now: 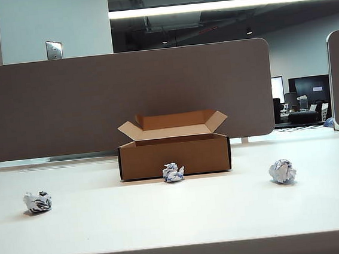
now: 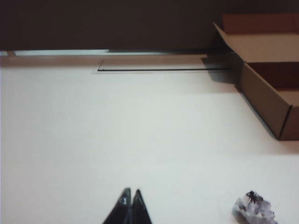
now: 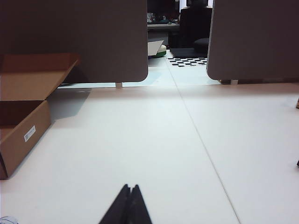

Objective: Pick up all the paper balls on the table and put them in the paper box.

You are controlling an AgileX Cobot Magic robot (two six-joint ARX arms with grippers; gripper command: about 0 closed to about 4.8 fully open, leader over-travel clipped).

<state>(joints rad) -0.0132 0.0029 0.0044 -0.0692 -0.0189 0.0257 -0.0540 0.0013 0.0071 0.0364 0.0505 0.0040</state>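
Three small crumpled balls of white paper with dark printed marks lie on the wide plain white table [image 1: 178, 222], none yet in the box: the left ball [image 1: 38, 201] well out to the left of the exterior view; the middle ball [image 1: 173, 172] just in front of the box's front wall, touching it or nearly so, cannot tell which; the right ball [image 1: 282, 171] well apart to the right.

Low rectangular brown cardboard box [image 1: 174, 155] stands at centre with its flaps open and a paler inside; the grey-brown divider panel [image 1: 125, 98] rises behind it.

Handling, as a judgement: the balls look very light, soft and springy, rough enough not to slip; a firm pinch will crush them a little without harm; best taken across the widest part from above, jaws straddling the ball; a light ball may roll or skid if nudged by one finger first; the middle one leaves little room on the box side.

Left gripper [image 2: 130, 191]: black fingertips pressed together, holding nothing; well above bare table, one ball [image 2: 255, 208] near it, box beyond. Right gripper [image 3: 130, 187]: tips likewise closed and empty, over bare table, box off to its side. No arm shows in the exterior view.
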